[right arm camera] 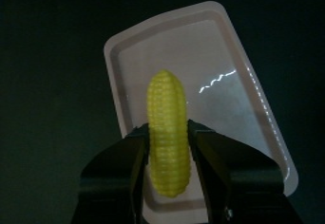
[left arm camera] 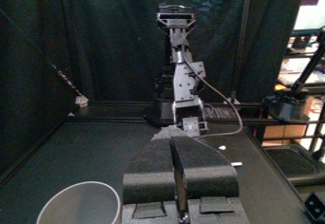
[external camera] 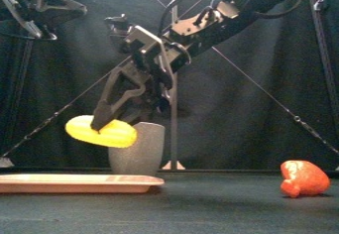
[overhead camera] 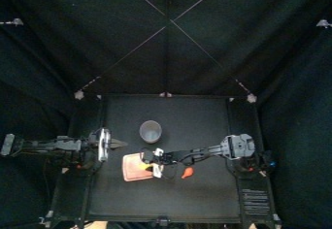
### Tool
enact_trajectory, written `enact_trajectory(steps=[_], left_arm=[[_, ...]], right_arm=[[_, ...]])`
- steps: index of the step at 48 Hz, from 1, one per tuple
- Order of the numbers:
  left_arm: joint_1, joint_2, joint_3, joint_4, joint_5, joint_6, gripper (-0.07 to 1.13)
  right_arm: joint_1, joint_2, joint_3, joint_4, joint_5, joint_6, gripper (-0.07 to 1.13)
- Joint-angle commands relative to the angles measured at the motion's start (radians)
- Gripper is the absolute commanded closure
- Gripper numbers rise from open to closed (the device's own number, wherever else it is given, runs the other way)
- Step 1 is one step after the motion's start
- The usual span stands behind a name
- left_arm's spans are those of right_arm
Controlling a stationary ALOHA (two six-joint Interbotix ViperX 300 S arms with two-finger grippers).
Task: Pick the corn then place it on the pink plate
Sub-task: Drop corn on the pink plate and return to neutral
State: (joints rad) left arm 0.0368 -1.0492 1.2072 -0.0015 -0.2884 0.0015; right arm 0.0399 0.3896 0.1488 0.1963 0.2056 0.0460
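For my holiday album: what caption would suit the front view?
Right tool holds yellow corn above the pink tray, grey cup behind.

A robot lab booth: black curtains (overhead camera: pixel 166 29) fill the upper frame, a small black table (overhead camera: pixel 195 199) below

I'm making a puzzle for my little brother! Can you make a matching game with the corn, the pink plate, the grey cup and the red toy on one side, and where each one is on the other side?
Things:
1. corn
2. pink plate
3. grey cup
4. red toy

Places:
A. standing upright behind the plate
B. up in the air, held in the right gripper
C. lying flat on the table, right under the corn
D. on the table off to the right, apart from the plate

Pairs: 1-B, 2-C, 3-A, 4-D
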Motion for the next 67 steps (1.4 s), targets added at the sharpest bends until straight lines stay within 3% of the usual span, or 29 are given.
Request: enact_trajectory(steps=[1, 10, 15, 26, 37, 57, 67], left_arm=[[0.003, 0.000, -0.021, 0.002, -0.005, 0.000, 1.09], [0.003, 0.000, -0.021, 0.002, -0.005, 0.000, 1.09], [0.003, 0.000, -0.021, 0.002, -0.005, 0.000, 1.09], [0.003, 0.000, -0.020, -0.002, -0.005, -0.002, 1.09], [0.002, 0.000, -0.017, -0.002, -0.005, -0.002, 1.09], [0.003, 0.000, -0.017, 0.008, -0.006, 0.000, 1.09], [0.008, -0.002, -0.017, 0.008, -0.005, 0.002, 1.09]], right_arm=[[-0.009, -0.008, -0.046, -0.003, -0.002, -0.005, 0.34], [-0.014, -0.009, -0.040, -0.021, -0.003, -0.005, 0.10], [-0.014, -0.029, -0.026, -0.041, 0.003, 0.000, 0.02], [-0.029, -0.183, 0.037, -0.127, 0.003, 0.005, 0.02], [-0.066, -0.410, 0.172, -0.152, -0.043, -0.011, 0.02], [-0.061, -0.891, 0.595, -0.227, -0.380, 0.000, 0.02], [-0.061, -1.120, 0.769, -0.229, -0.420, 0.000, 0.02]])
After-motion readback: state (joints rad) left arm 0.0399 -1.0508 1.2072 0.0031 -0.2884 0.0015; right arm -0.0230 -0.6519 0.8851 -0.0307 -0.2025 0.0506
